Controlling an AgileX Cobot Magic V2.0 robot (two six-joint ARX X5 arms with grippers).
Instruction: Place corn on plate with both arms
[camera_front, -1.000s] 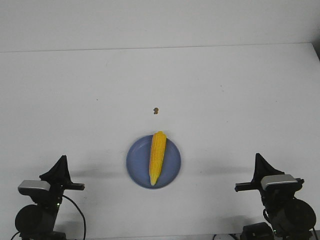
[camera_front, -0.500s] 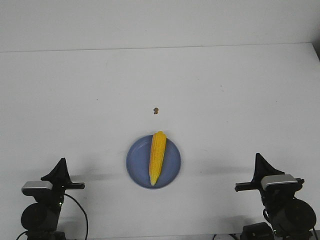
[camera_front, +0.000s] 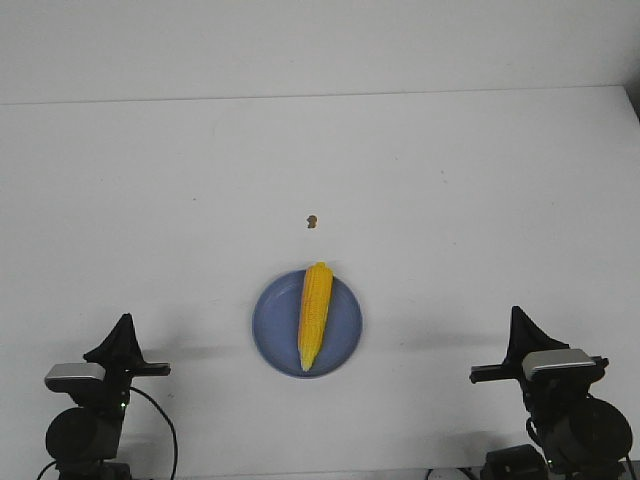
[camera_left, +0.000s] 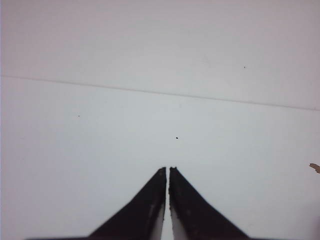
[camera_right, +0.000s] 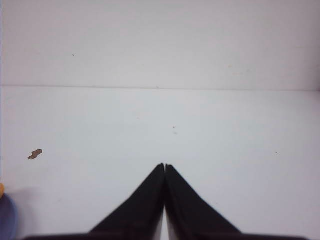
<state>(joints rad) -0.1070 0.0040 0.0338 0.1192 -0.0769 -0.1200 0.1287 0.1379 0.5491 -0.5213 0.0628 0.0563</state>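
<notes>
The yellow corn (camera_front: 314, 315) lies lengthwise on the blue plate (camera_front: 275, 322), its thick end just over the far rim, in the front view near the table's front middle. My left gripper (camera_front: 123, 322) is shut and empty at the front left, well apart from the plate. In the left wrist view its tips (camera_left: 167, 169) nearly touch over bare table. My right gripper (camera_front: 515, 313) is shut and empty at the front right. In the right wrist view its tips (camera_right: 164, 165) meet, and a sliver of the plate (camera_right: 6, 220) shows at the edge.
A small brown speck (camera_front: 312, 221) lies on the white table beyond the plate; it also shows in the right wrist view (camera_right: 35, 154) and at the edge of the left wrist view (camera_left: 315, 168). The table's far edge (camera_front: 320, 96) meets a white wall.
My left arm has drawn back and settled slightly lower at the front left. The right arm, corn and plate have not moved.
</notes>
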